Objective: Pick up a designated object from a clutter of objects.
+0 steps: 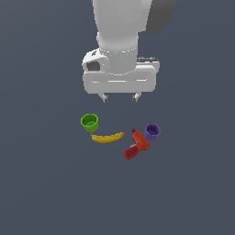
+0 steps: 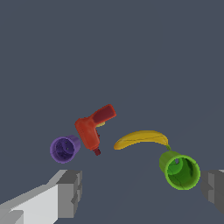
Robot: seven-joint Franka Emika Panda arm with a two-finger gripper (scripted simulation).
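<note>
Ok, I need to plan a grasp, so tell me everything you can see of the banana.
The banana is slim, curved and smooth yellow, with darker tips. It lies flat on the grey surface, unheld, below the open gripper. One end sits right by the green cup, seemingly touching its base in the wrist view; the other points toward the red drill-shaped toy, with a small gap between them.

light: we see flat, even, dim-ish render | shadows: none cast on table (image 1: 41, 183) | glare: none | focus: sharp both views | quality: low-res, jagged edges | distortion: none at edges
</note>
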